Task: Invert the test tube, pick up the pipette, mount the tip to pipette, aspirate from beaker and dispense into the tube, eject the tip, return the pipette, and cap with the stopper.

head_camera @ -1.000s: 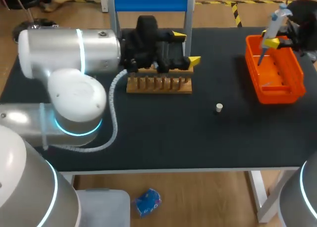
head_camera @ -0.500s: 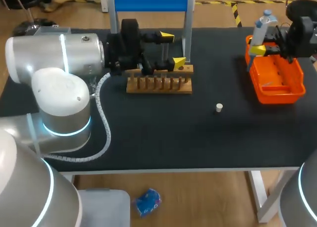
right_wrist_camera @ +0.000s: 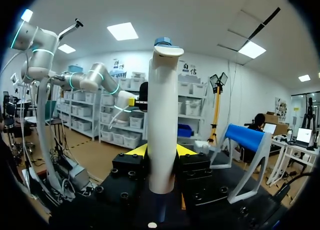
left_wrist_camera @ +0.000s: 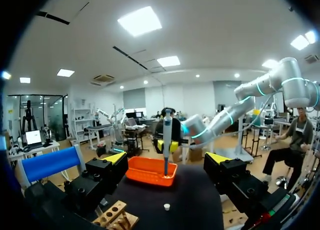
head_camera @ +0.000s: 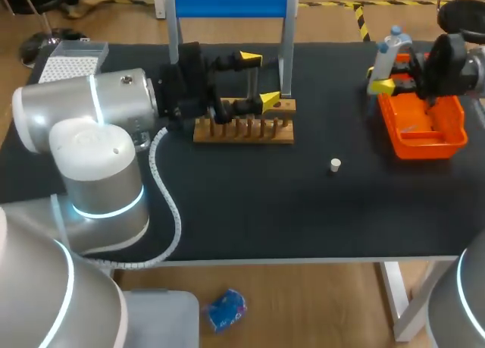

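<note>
Right gripper (head_camera: 390, 73) is clamped on the pipette (head_camera: 389, 46) mid-body, held upright over the orange tray (head_camera: 421, 148). Left gripper (head_camera: 258, 79) is spread open above the wooden rack (head_camera: 242, 133). Pipette's probably light, rigid, smooth plastic, so the thick barrel is best gripped, not the thin end.

Bright, even light falls from ceiling panels (left_wrist_camera: 140, 20), which glare white in both wrist views. The black desk (head_camera: 303, 211) carries only faint, soft shadows. Pale sheen streaks the left arm's (head_camera: 83, 109) silver shell; the white pipette (right_wrist_camera: 162, 120) is lit evenly.
</note>
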